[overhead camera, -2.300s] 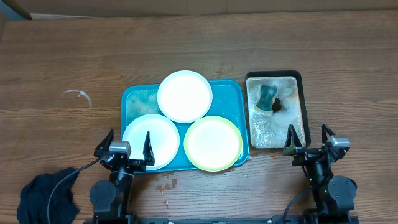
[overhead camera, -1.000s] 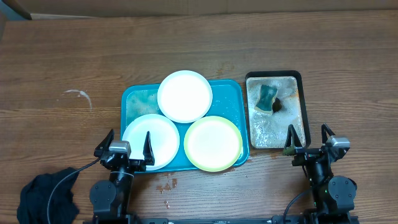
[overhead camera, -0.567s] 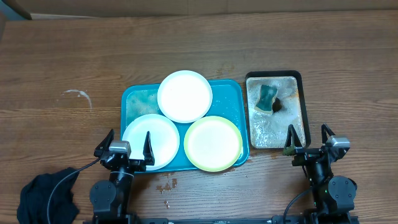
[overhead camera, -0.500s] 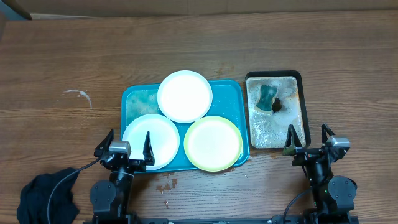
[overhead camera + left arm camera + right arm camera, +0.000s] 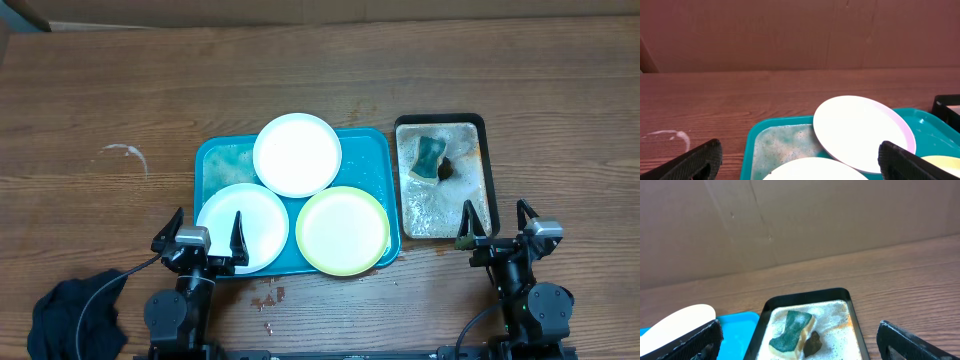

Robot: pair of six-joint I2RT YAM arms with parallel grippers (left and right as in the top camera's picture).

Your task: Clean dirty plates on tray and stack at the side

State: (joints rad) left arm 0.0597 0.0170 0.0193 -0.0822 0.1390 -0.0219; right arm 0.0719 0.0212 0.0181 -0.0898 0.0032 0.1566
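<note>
Nothing moved since earlier. Teal rectangular plastic tray [image 5: 222, 165]: white round plates [image 5: 297, 154] at 12, 8 o'clock; yellow-green round plate [image 5: 342, 230] at 4. Left gripper [image 5: 208, 228], right gripper [image 5: 494, 222] spread wide, empty.

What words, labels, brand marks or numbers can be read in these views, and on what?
None: no view shows any writing. The plates, teal tray, black tray, sponge and dark cloth carry no print, label or number.
</note>
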